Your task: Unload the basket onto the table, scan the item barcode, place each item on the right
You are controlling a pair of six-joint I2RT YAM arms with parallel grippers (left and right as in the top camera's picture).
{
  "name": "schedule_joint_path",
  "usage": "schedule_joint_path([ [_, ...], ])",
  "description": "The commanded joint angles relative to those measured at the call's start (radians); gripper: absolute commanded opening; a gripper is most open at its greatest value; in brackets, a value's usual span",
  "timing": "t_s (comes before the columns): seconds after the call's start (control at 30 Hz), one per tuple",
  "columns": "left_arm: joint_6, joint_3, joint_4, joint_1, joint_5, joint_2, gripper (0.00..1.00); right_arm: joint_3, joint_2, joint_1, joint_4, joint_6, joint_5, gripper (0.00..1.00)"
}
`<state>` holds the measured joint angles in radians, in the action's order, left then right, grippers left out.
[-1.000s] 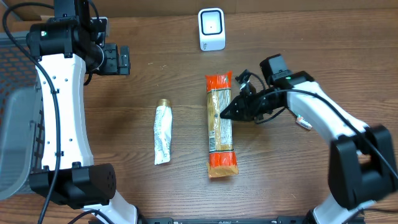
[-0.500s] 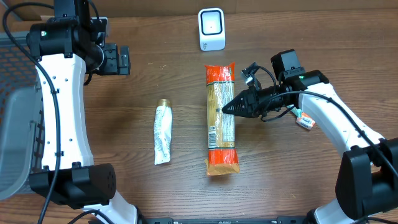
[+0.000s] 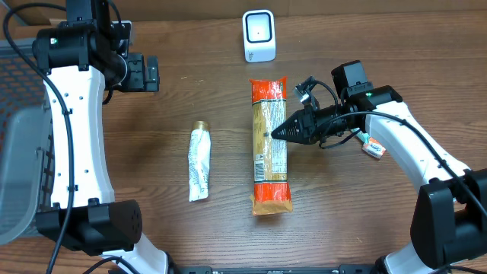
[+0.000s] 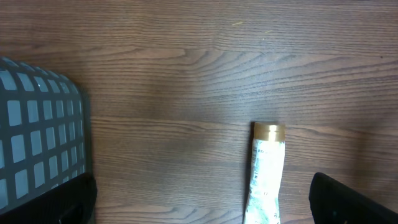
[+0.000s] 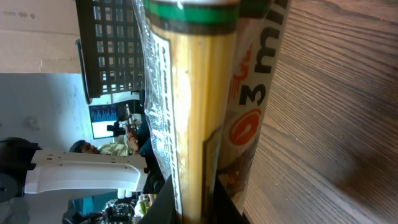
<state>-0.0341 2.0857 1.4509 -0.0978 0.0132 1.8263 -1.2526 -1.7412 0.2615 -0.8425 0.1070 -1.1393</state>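
Held up over the middle of the table [image 3: 358,221] is the pasta packet [image 3: 271,144], long and narrow with orange ends and a clear yellow middle. It runs from near side to far side, its far end leaning a touch to the left. The right gripper [image 3: 278,132] is at its right edge, about halfway along, coming in low from the side. Those jaws are pinched down almost to nothing. From the wrist camera the packet fills the view, and its yellow band passes down between two dark fingertips [image 5: 163,194], so it looks like a nip on the packet rather than a bare touch. Printing in red and white shows on the wrapper there, with wood grain off to the right.

Beyond the packet's far end, a little apart, stands the white scanner [image 3: 259,35], upright. To the packet's left, clear of it, a small tube [image 3: 198,164] with a gold cap lies flat, cap pointing away.

Over at the far left the left gripper [image 3: 141,72] hangs above the table with nothing in it. Its jaws are spread wide, the black fingers [image 4: 351,202] sitting at the two bottom corners of its own view, with the tube's cap end below. A grey mesh basket [image 3: 19,152] sits at the left edge.
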Motion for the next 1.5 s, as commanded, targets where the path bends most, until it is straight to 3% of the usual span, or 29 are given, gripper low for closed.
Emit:
schedule_joint_path([
  [0.0, -0.018, 0.002, 0.000, 0.006, 0.005, 0.012, 1.00, -0.018, 0.047, -0.004, 0.010, -0.011, -0.112, 0.04],
  [1.47, -0.018, 0.002, 0.000, 0.007, 0.005, 0.012, 1.00, -0.018, 0.047, 0.025, -0.028, -0.010, 0.260, 0.04],
])
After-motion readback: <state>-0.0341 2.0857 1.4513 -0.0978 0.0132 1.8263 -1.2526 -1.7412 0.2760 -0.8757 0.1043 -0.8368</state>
